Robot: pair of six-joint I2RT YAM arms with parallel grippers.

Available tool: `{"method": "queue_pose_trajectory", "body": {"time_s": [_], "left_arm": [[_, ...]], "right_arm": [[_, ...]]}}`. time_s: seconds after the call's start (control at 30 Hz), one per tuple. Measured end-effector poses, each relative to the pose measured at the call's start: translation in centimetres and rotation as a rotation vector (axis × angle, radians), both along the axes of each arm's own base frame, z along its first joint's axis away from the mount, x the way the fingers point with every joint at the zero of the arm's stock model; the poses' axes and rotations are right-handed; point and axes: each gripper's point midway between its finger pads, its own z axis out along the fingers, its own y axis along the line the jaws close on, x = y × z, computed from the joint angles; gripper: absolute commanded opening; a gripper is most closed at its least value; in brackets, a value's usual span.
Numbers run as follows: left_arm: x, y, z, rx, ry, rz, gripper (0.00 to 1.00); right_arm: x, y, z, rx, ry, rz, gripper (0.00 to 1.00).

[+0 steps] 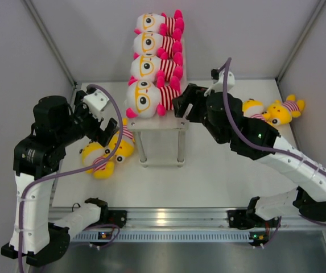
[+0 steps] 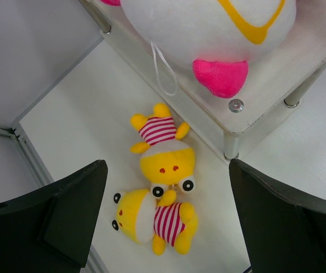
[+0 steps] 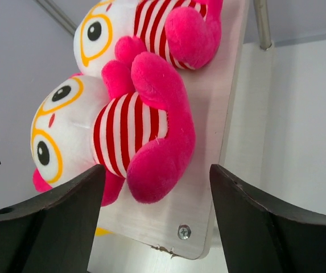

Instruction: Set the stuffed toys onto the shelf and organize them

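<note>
Spreads right gripper empty just off shelf's near right corner, forearm stretched high, facing four white toys crowding the top. Hangs left gripper agape above two yellow toys lying beside its legs.

Stuffed toys, shelf row: white heads, orange rings round black eyes, hot-pink limbs, red-pink and white striped shirts.
Yellow stuffed toys: yellow heads and limbs, white patch across the face, black-and-white eyes, pink-and-white striped shirts.
Shelf: off-white board, grey metal legs.
Table: plain white.
</note>
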Motion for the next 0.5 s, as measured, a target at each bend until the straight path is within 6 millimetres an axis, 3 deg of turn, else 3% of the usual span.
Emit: {"method": "queue_pose_trajectory", "body": {"time_s": [0.13,0.27,0.33,0.37,0.43,0.5], "left_arm": [[0.0,0.1,0.0,0.003,-0.002,0.008,0.94],[0.2,0.7,-0.1,0.014,-0.005,0.042,0.95],[0.3,1.1,-0.4,0.021,-0.004,0.066,0.95],[0.2,1.4,-0.6,0.027,-0.001,0.083,0.95],[0.2,2.1,-1.1,0.041,0.001,0.118,0.96],[0.0,2.9,-1.6,0.057,0.002,0.152,0.97]], "right_arm": [[-0.3,-1.5,1.5,-0.017,-0.045,-0.010,0.80],[0.7,-4.2,6.6,-0.022,-0.102,-0.020,0.83],[3.4,-7.5,9.3,0.009,-0.137,-0.077,0.83],[5.1,-9.8,9.6,0.002,-0.143,-0.143,0.83],[7.9,-14.1,8.8,-0.036,-0.124,-0.256,0.83],[10.0,-17.0,7.3,-0.066,-0.089,-0.321,0.83]]}}
